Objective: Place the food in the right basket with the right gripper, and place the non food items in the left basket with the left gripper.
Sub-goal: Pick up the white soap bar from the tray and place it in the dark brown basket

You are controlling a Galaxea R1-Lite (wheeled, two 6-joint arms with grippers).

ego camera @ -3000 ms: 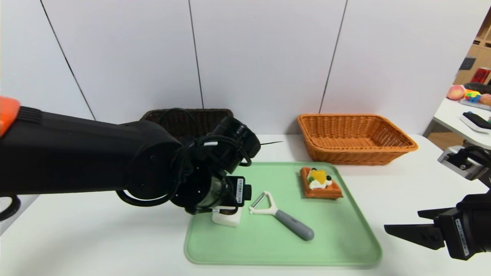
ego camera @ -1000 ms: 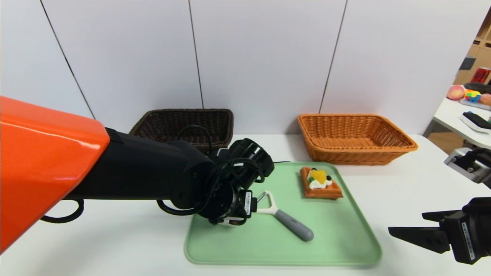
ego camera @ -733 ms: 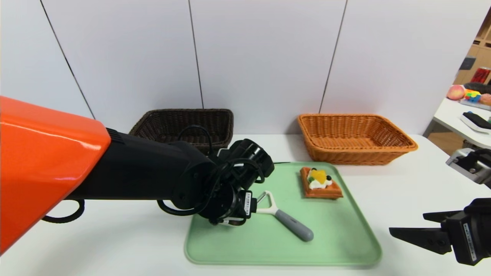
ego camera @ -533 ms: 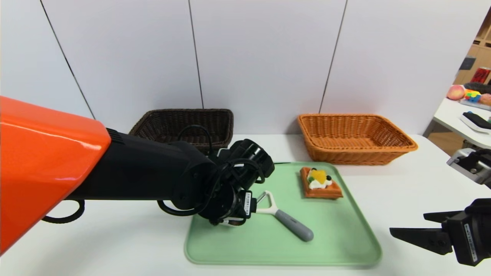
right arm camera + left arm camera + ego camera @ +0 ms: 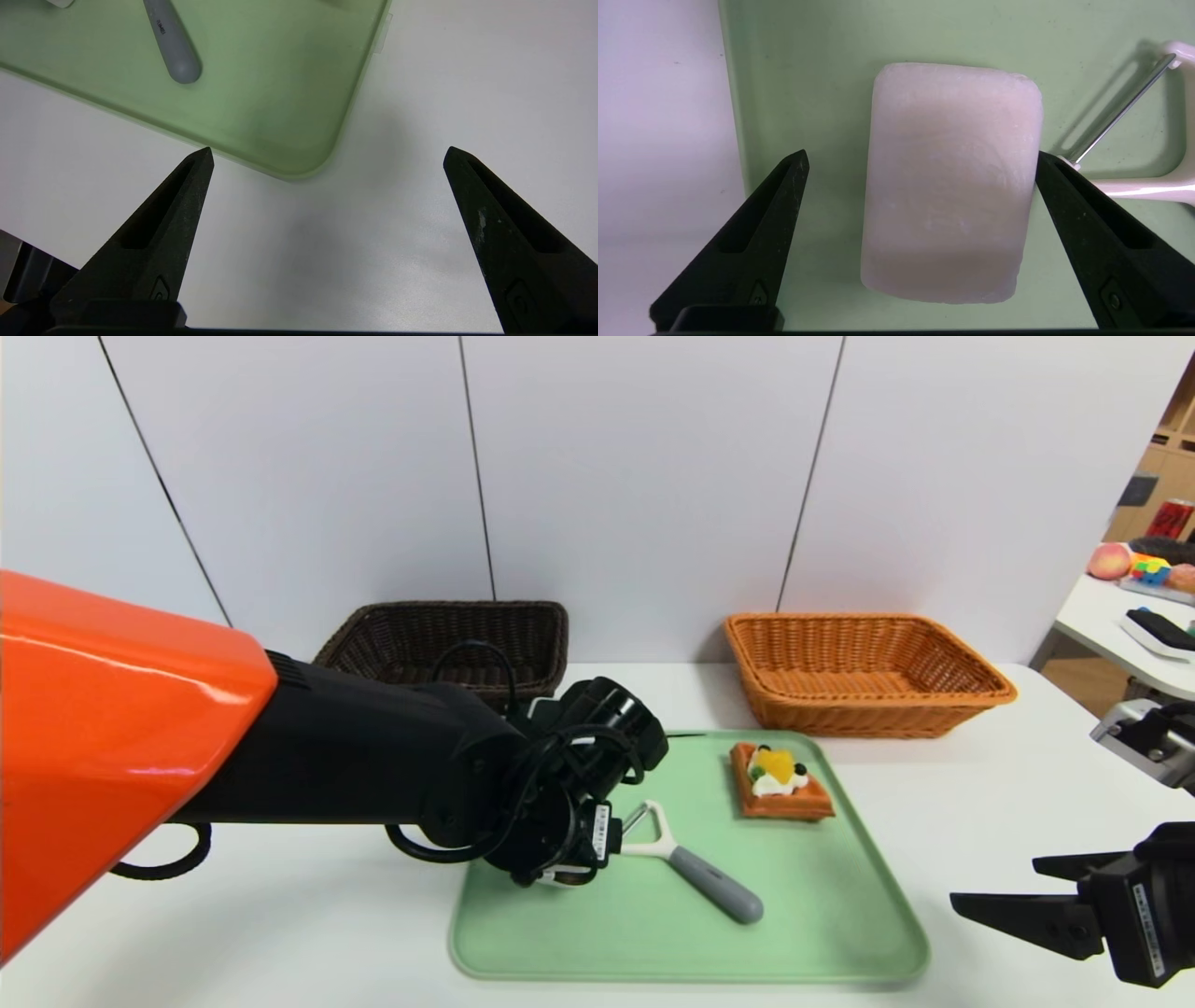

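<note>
Left claw (image 5: 920, 158): spread wide around the soap bar (image 5: 950, 182), gripping nothing; one tip nearly touches its side, the other stands clear.
Risk: I expect closing off-centre could shove the bar sideways or squirt it out, since it looks smooth; the nearby tip could also snag the peeler (image 5: 686, 861).
Soap bar: white, rounded, flat on the green tray (image 5: 840, 933), centre of the left wrist frame.
Right claw (image 5: 1004, 896): parked lower right, open, empty.

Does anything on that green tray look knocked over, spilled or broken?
Nothing stands out. The soap bar, the peeler and the waffle lie flat and whole on the tray.
</note>
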